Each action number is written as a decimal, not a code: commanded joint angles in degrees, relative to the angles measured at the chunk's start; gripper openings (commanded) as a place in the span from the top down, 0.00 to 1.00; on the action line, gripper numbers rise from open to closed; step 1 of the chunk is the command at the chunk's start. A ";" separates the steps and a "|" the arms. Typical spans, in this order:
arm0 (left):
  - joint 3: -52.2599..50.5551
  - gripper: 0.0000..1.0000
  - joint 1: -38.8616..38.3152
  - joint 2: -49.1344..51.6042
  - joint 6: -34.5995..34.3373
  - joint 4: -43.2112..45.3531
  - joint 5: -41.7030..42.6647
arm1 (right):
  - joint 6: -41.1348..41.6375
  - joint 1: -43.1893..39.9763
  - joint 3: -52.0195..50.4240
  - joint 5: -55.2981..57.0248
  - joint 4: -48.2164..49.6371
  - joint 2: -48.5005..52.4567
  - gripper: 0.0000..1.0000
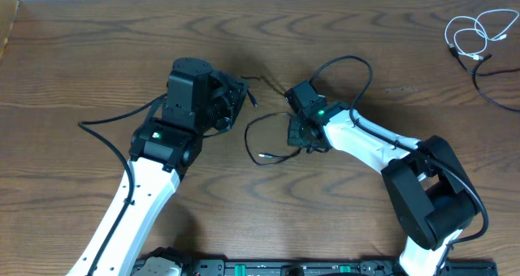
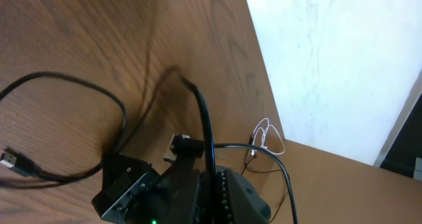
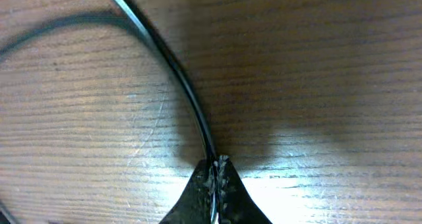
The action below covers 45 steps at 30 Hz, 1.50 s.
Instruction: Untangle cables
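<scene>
Well above the wooden surface (image 1: 81, 49), the left tool (image 1: 237, 97) is held left of centre, pointing right toward the other arm. It is a dark mass from overhead, but it is nearly shut. Just right of it lies the black cable (image 1: 250, 138), a thin cord forming an open loop on the surface. Its small plug (image 1: 264, 157) is at the lower end of the loop and shows as a flat metal tip at the far left of the left wrist view (image 2: 10, 159). At the loop's right side is the right tool (image 1: 299, 134), tipped down onto the surface. In its own camera (image 3: 216, 163) the two fingertips (image 3: 201, 184) are pressed together, pinching the black cable (image 3: 171, 66), which curves up and away to the left. A thicker arm wire (image 1: 357, 65) arches above that wrist. Well apart, in the far right corner, the white cable (image 1: 471, 34) lies in small loose loops, touched by neither tool.
</scene>
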 commanded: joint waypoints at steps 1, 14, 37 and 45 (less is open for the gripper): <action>0.70 0.83 0.13 -0.20 -0.37 -0.26 0.66 | -4.79 -1.66 0.48 -3.26 -0.66 0.35 0.99; 0.68 0.17 0.13 -0.20 12.61 -4.13 0.59 | -23.56 -23.87 10.23 -14.32 -21.29 -23.65 0.99; 0.68 0.16 0.13 -0.15 24.63 -9.03 0.44 | -24.06 -78.49 36.46 -14.05 -23.17 -28.70 0.99; 0.68 0.16 0.13 -0.13 24.63 -9.03 0.44 | -24.33 -80.11 36.44 -18.71 -24.11 -18.21 0.10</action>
